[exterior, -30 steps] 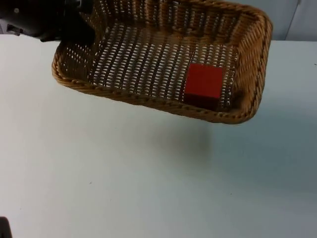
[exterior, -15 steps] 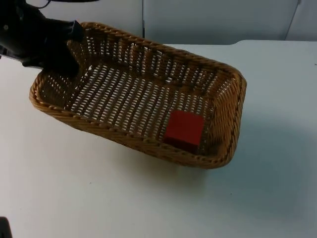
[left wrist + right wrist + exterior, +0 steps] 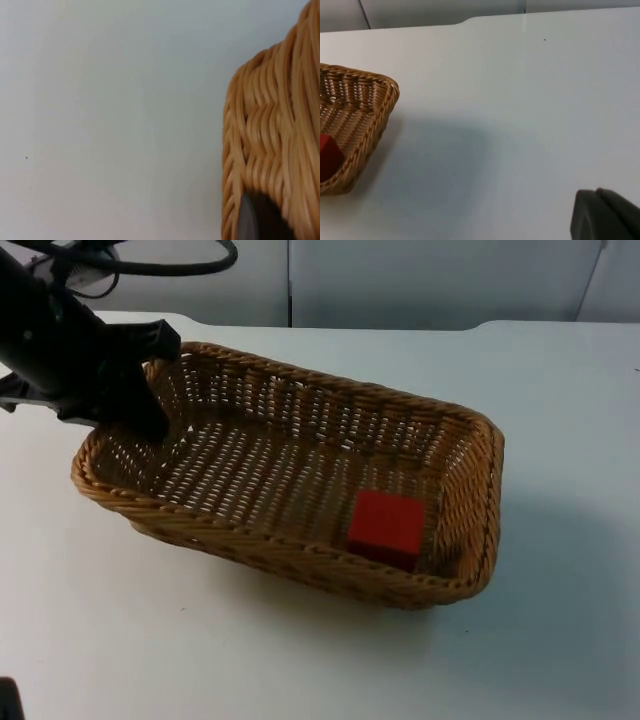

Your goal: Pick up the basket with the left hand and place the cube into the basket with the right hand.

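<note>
The brown wicker basket (image 3: 300,400) lies low at the table's middle, tilted a little, and whether it rests on the table I cannot tell. A red cube (image 3: 386,526) sits inside it near its right end. My left gripper (image 3: 150,415) is shut on the basket's left rim, one finger inside the wall. The left wrist view looks along the basket's woven wall (image 3: 270,140), with a black fingertip (image 3: 250,220) against it. The right wrist view takes in the basket's right corner (image 3: 380,100) and an edge of the cube (image 3: 327,157). My right gripper (image 3: 605,215) waits off to the right.
White table top (image 3: 560,440) lies bare to the right of the basket and in front of it. The grey partition wall (image 3: 420,280) closes the far edge. A small dark object (image 3: 8,700) sits at the near left corner.
The left arm has brought the basket down from high near the camera to low over the table. The cube stayed by the basket's right end.
</note>
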Motion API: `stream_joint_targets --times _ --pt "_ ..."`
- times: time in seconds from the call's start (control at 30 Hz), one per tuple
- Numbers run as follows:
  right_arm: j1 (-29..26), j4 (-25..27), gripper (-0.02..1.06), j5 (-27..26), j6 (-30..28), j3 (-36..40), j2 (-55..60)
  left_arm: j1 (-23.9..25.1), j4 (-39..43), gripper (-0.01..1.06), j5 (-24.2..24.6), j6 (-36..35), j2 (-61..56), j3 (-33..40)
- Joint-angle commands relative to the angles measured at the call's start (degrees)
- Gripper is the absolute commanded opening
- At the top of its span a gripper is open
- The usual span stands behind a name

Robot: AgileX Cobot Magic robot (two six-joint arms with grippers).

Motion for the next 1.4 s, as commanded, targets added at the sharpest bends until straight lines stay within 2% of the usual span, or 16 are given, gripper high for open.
stream_joint_targets --times 0.0,0.07,0.13,0.17,0.3,0.33,0.37,0.4,0.7,0.83,1.07,1.13,1.17,1.23,1.33,1.37 --pt "0.2 -0.1 0.0 -0.4 0.2 0.4 -0.1 -0.4 -2.1 0.0 1.4 -0.9 -0.5 -0.5" --pt "0.2 -0.1 0.0 -0.4 0.2 0.4 -0.1 -0.4 -2.1 0.05 1.4 -0.9 -0.5 -0.5" --pt "0.2 -0.1 0.0 -0.4 0.2 0.4 -0.1 -0.4 -2.1 0.17 1.5 -0.9 -0.5 -0.5" --pt "0.2 -0.1 0.0 -0.4 0.2 0.4 -0.1 -0.4 -2.1 0.17 1.5 -0.9 -0.5 -0.5" --pt "0.2 -0.1 0.0 -0.4 0.2 0.4 -0.1 -0.4 -2.1 0.52 1.4 -2.4 -0.5 -0.5" --pt "0.2 -0.1 0.0 -0.4 0.2 0.4 -0.1 -0.4 -2.1 0.52 1.4 -2.4 -0.5 -0.5" --pt "0.2 -0.1 0.0 -0.4 0.2 0.4 -0.1 -0.4 -2.1 0.59 1.1 -2.8 -0.5 -0.5" --pt "0.2 -0.1 0.0 -0.4 0.2 0.4 -0.1 -0.4 -2.1 0.61 1.1 -2.8 -0.5 -0.5" --pt "0.2 -0.1 0.0 -0.4 0.2 0.4 -0.1 -0.4 -2.1 0.61 -1.7 -0.1 -0.5 -0.9" --pt "0.2 -0.1 0.0 -0.4 0.2 0.4 -0.1 -0.4 -2.1 0.61 -1.2 0.8 -0.5 -4.0" --pt "0.2 -0.1 0.0 -0.4 0.2 0.4 -0.1 -0.4 -1.5 0.61 9.4 -1.5 -0.7 -19.1" --pt "0.2 -0.1 0.0 -0.4 0.2 0.4 -0.1 -0.4 1.7 0.61 11.6 -4.4 -1.5 -24.2" --pt "0.2 -0.1 0.0 -0.4 0.2 0.4 -0.1 -0.4 1.7 0.61 11.6 -4.4 -1.5 -24.2" --pt "0.2 -0.1 0.0 -0.4 0.2 0.4 -0.1 -0.4 8.5 0.56 12.3 -7.9 -2.9 -27.9" --pt "0.2 -0.1 0.0 -0.4 0.2 0.4 -0.1 -0.4 22.8 0.34 12.4 -13.5 -6.7 -31.1" --pt "0.2 -0.1 0.0 -0.4 0.2 0.4 -0.1 -0.4 22.8 0.34 12.4 -13.5 -6.7 -31.1"
